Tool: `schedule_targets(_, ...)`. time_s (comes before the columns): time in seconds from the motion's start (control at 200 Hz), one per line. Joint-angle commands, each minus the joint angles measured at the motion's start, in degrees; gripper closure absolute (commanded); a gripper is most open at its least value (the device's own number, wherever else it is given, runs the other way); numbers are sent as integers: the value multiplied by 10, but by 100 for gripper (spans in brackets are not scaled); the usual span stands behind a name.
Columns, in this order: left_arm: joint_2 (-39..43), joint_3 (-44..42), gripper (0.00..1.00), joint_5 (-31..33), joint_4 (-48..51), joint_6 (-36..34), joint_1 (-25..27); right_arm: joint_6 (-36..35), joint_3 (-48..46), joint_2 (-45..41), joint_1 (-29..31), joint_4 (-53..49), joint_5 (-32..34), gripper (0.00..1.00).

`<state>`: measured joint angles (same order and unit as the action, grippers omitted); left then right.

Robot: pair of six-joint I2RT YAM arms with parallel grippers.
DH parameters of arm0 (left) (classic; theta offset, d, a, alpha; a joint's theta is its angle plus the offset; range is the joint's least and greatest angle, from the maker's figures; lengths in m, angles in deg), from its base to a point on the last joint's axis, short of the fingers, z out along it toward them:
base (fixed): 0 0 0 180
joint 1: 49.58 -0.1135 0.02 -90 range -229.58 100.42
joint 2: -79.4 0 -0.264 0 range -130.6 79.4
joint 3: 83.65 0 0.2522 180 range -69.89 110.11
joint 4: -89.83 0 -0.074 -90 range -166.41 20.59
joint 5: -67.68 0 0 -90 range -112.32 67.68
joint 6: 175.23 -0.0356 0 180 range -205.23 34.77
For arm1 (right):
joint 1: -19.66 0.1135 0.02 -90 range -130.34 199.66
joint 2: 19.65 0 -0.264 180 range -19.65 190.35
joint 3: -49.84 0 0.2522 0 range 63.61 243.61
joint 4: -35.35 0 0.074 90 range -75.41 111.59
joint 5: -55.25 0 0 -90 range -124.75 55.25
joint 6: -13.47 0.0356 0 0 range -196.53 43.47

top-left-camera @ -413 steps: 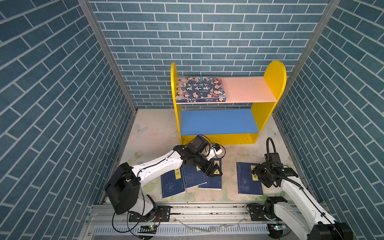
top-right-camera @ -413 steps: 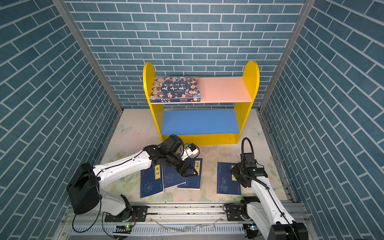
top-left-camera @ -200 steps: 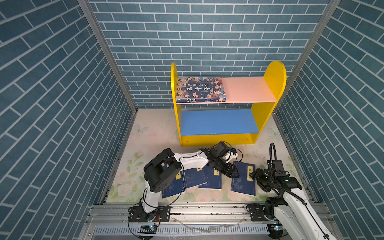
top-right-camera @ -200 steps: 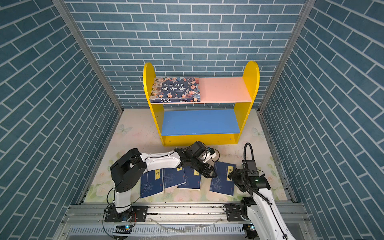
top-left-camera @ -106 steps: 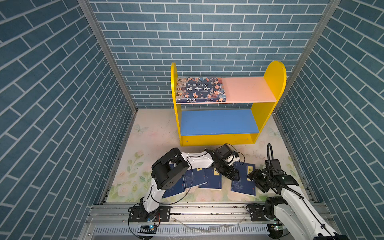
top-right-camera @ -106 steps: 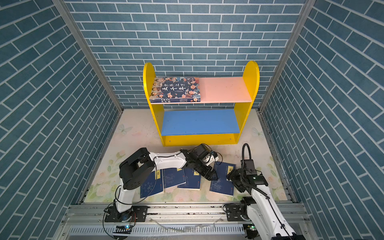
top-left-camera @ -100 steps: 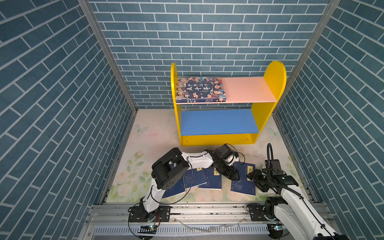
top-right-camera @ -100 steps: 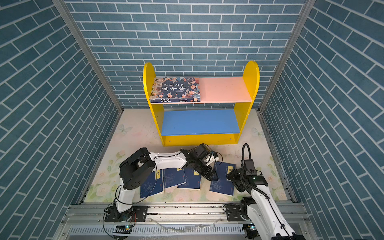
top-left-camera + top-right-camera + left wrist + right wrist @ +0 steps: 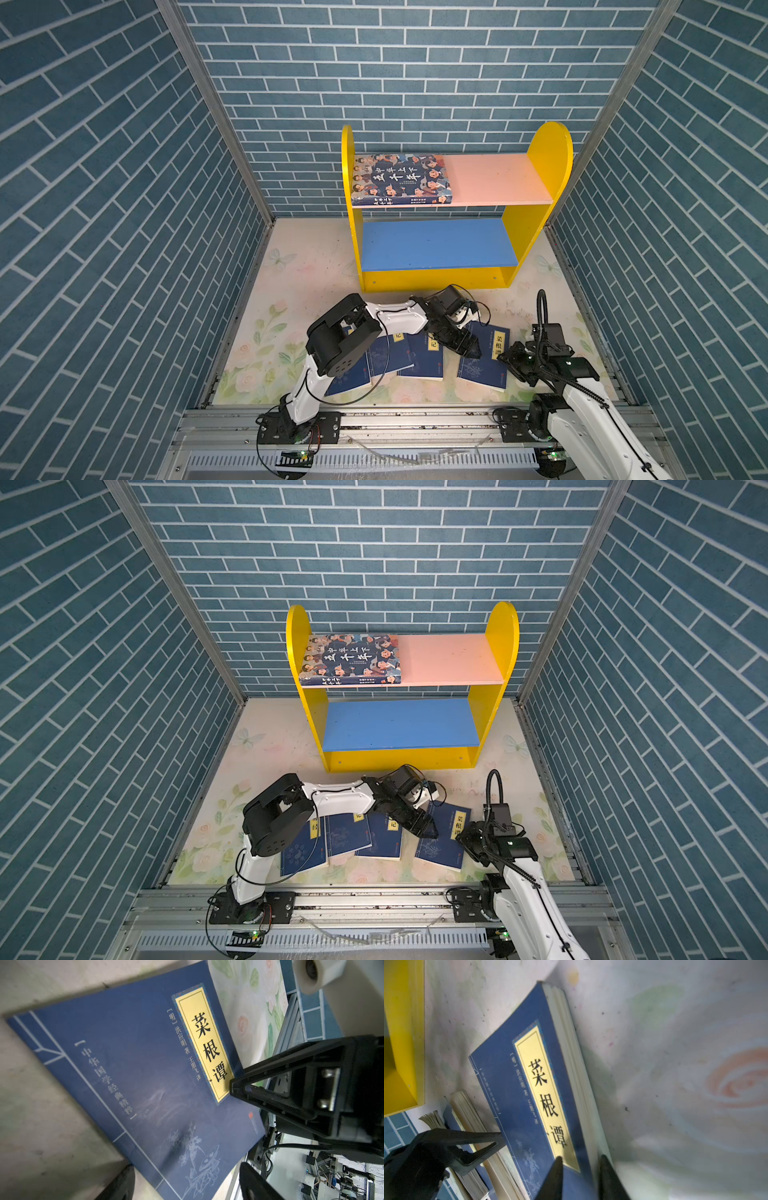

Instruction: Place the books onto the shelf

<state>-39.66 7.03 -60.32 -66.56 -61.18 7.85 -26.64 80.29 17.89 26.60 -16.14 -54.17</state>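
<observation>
Right wrist view: our right gripper [image 9: 581, 1159] pinches the rightmost book's [image 9: 500, 1084] page edge on the mat [image 9: 316, 266]; left gripper [image 9: 467, 349] gapes over it. A shallow pinch could drop it.

**Floral mat** [image 9: 299, 270], seen in both top views. The shelf [image 9: 548, 149] stands on it at the rear, near the back wall. On the pink board [image 9: 494, 178], at its left end, the cartoon book [image 9: 401, 178] lies flat; below is the blue board [image 9: 436, 245]. Toward the mat's front edge lie navy books [image 9: 424, 361]: three overlapping, the fourth book [image 9: 484, 370] just right of them.
</observation>
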Motion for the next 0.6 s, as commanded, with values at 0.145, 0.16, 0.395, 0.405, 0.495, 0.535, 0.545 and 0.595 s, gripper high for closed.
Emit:
schedule_targets(0.145,-18,12,20,-30,18,-33,10,7,0,-17,2,26,-66,87)
schedule_targets(0.16,-18,12,20,-31,19,-34,10,6,1,-17,2,26,-66,87)
schedule_targets(0.395,-10,20,19,-54,35,-51,9,6,6,-32,2,23,-69,90)
schedule_targets(0.405,-10,21,19,-56,37,-53,9,6,6,-33,2,22,-68,90)
schedule_targets(0.495,-3,29,19,-63,59,-72,8,0,17,-42,2,1,-54,100)
schedule_targets(0.535,1,33,19,-65,71,-85,9,-3,23,-47,1,-6,-50,100)
schedule_targets(0.545,2,34,19,-65,74,-88,9,-3,24,-48,2,-7,-50,100)
schedule_targets(0.595,7,40,19,-68,91,-103,8,-6,29,-51,1,-12,-50,100)
